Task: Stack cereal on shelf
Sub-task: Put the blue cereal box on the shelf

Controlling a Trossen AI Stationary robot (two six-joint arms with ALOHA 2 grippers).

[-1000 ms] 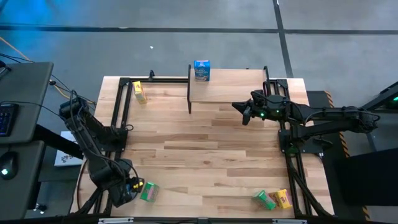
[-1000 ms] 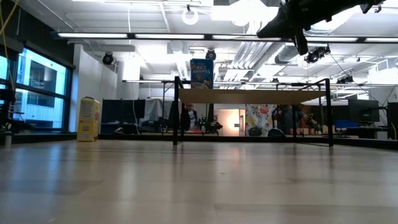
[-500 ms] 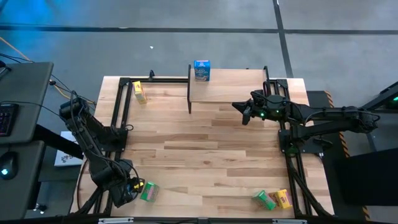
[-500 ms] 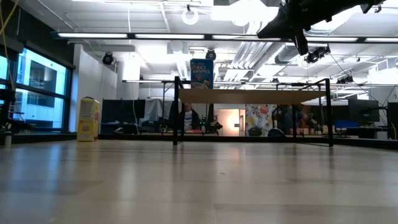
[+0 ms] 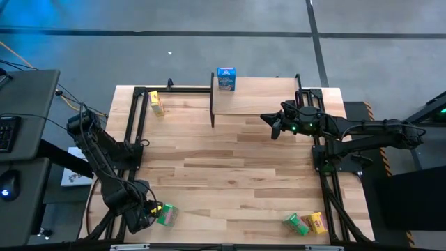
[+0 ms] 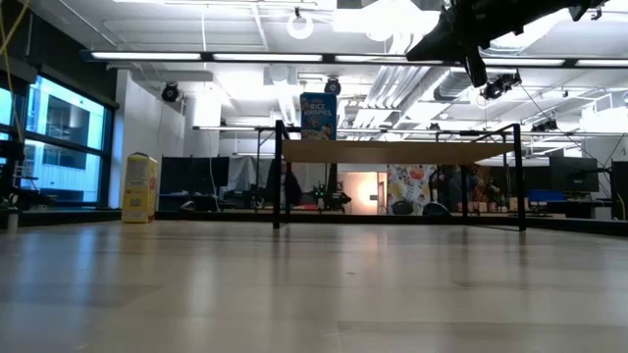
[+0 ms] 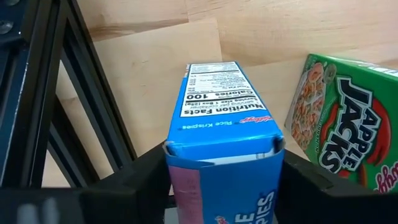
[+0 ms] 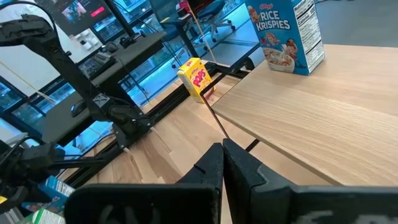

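My left gripper (image 5: 145, 209) sits at the table's near left corner, shut on a blue cereal box (image 7: 221, 118); a green cereal box (image 7: 339, 137) (image 5: 167, 215) lies right beside it. My right gripper (image 5: 274, 127) (image 8: 222, 152) hovers shut, holding nothing, above the table just in front of the shelf (image 5: 258, 97). A second blue box (image 5: 226, 79) (image 8: 286, 34) stands upright on the shelf's far left corner. A yellow box (image 5: 157, 102) (image 6: 140, 186) stands on the table left of the shelf. Another green box (image 5: 295, 223) and yellow box (image 5: 317, 223) lie near the near right edge. My left gripper pinches the blue box between its two fingers (image 7: 149, 177), one on each side, at the box's end nearest the wrist (image 7: 217, 149). The box runs lengthwise away from the fingers, its nutrition panel facing the camera. Whether it rests on the table I cannot tell.
Black metal frame rails (image 5: 136, 125) run along the table's left and right sides and the far edge. The middle of the wood tabletop (image 5: 230, 167) is bare. The shelf's black legs (image 6: 278, 176) stand on the table. A monitor and desk stand beyond the left edge.
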